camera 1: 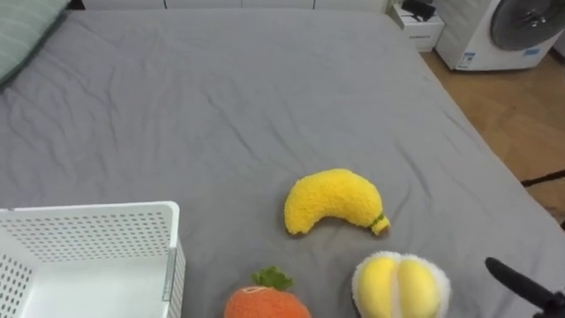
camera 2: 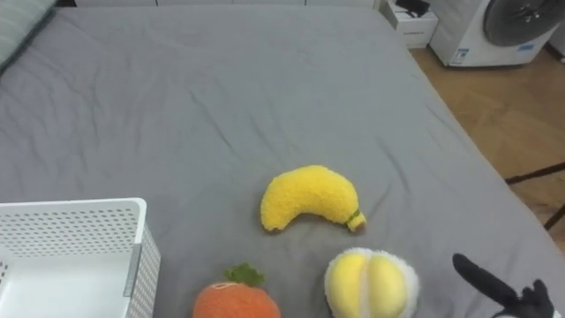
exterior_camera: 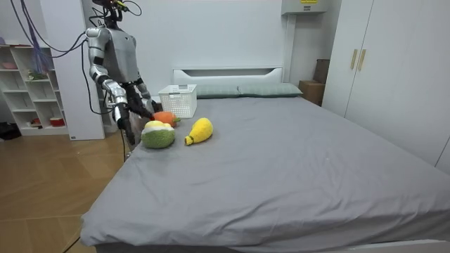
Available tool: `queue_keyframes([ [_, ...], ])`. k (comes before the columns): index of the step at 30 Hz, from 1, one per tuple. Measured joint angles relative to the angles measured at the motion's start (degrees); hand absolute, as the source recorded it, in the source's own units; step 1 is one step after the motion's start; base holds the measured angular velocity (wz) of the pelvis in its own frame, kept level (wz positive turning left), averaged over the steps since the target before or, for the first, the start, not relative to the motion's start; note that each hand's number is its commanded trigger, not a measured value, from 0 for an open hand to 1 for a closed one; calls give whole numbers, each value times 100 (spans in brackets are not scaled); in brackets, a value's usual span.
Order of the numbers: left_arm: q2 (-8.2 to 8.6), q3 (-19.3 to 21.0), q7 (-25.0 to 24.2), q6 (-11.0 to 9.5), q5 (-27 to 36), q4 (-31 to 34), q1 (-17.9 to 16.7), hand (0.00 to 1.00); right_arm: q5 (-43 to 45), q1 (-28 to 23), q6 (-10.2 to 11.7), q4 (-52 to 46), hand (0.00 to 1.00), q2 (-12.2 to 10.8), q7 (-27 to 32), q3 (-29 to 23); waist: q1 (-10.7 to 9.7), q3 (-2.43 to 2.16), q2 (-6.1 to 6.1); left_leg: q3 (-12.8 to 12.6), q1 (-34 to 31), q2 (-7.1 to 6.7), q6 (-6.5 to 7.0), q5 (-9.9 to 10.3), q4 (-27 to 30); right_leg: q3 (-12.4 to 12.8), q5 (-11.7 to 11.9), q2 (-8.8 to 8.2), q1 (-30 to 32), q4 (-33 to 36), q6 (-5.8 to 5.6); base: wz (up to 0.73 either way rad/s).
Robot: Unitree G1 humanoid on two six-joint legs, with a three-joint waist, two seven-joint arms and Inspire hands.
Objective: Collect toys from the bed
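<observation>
Three plush toys are seen lying on the grey bed (camera 1: 221, 106), grouped in the lower middle of the left eye view. A yellow banana toy (camera 1: 334, 201) is laid on its side just above the other two. An orange toy with green leaves (camera 1: 265, 302) is cut off by the bottom edge. A round yellow and white toy (camera 1: 400, 284) is placed just to its right, and in the room view its outer side is shown to be green. The three are set near one another but apart, and none is held. A white perforated basket (camera 1: 88, 212) is set on the bed in the lower left corner, just beside the orange toy, and its visible inside is bare. The right hand (camera 1: 525, 284) is seen at the lower right edge, its dark fingers held out straight and open, close to the round toy but not touching it. In the room view the robot is shown standing at the side of the bed, at the frame's left, with both arms stretched down toward the toys. The left hand (exterior_camera: 146, 105) is made out there beside the orange toy, but whether it is open or closed cannot be told. A striped pillow (camera 1: 26, 35) is seen in the upper left corner, and a white appliance (camera 1: 512, 31) on the wooden floor (camera 1: 521, 115) in the upper right.
</observation>
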State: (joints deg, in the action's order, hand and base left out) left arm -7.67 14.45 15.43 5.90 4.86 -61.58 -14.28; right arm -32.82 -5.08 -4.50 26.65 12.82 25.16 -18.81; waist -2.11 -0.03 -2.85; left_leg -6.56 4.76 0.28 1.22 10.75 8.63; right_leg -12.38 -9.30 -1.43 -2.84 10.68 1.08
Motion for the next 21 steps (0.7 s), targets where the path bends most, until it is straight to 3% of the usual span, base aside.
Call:
queue_keyframes([
  [10,2,-271,16,-23,-2,186,-112,0,1317,-10,74,-1210,0,-60,-305,682,87,14,-8,39,3,18,0,0,5,-32,-4,-13,-24,-6,-2,1],
  [17,5,-270,-92,0,-45,202,-116,0,2771,-8,66,-1253,0,-58,-792,799,101,14,24,48,-19,19,1,0,2,-32,-5,-13,-2,-6,-3,0],
  [21,-2,-349,-96,43,-58,223,-107,0,3574,-10,-2,-982,0,11,-1282,1210,110,2,-19,46,-15,22,1,-1,0,-45,-4,-16,-11,-13,-2,0],
])
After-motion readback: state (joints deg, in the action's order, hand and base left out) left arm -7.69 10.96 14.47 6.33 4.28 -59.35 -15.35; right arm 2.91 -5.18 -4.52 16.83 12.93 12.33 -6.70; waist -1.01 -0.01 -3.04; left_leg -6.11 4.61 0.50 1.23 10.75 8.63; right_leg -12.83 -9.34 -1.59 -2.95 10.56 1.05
